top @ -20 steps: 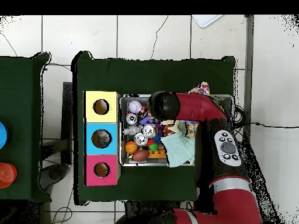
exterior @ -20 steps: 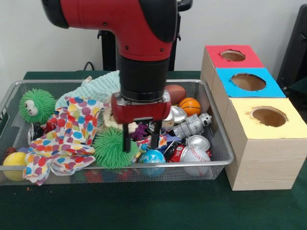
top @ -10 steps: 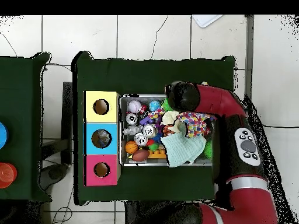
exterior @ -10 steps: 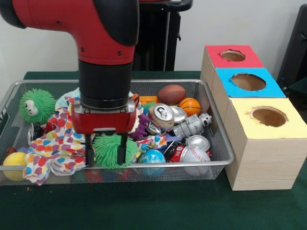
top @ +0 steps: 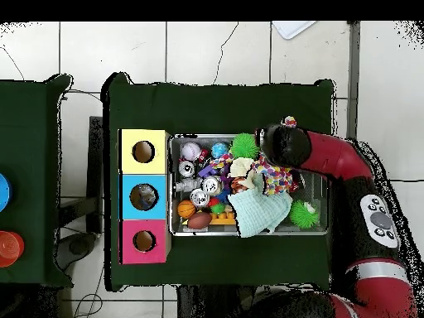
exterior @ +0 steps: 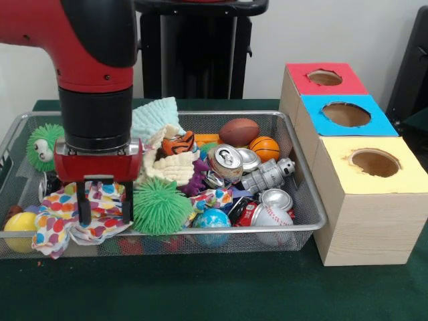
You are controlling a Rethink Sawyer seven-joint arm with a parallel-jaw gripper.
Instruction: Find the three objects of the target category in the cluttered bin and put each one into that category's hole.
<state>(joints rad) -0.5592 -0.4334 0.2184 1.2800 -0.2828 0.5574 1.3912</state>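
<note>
The end effector [exterior: 104,209] is positioned over the left part of the wire mesh bin [exterior: 304,194], with its two black fingers [exterior: 83,208] spread moderately apart and nothing held between them. The fingertips are seen against the polka-dot cloth [exterior: 70,214], which lies crumpled at the bin's front left; whether contact is made cannot be told. A green spiky ball [exterior: 160,206] is located just beside the right finger. A second green spiky ball with eyes [exterior: 43,145] is partly hidden behind the arm. Crushed cans [exterior: 225,162], a toy football [exterior: 239,132], a small basketball [exterior: 265,148], a baseball [exterior: 273,215] and a globe ball [exterior: 212,219] are grouped in the right half. A yellow ball [exterior: 19,223] sits at the front left corner. On the green worktop [exterior: 200,287], three boxes stand beside the bin, topped red [exterior: 324,78], blue [exterior: 346,114] and yellow [exterior: 375,163], each with a round hole.
</note>
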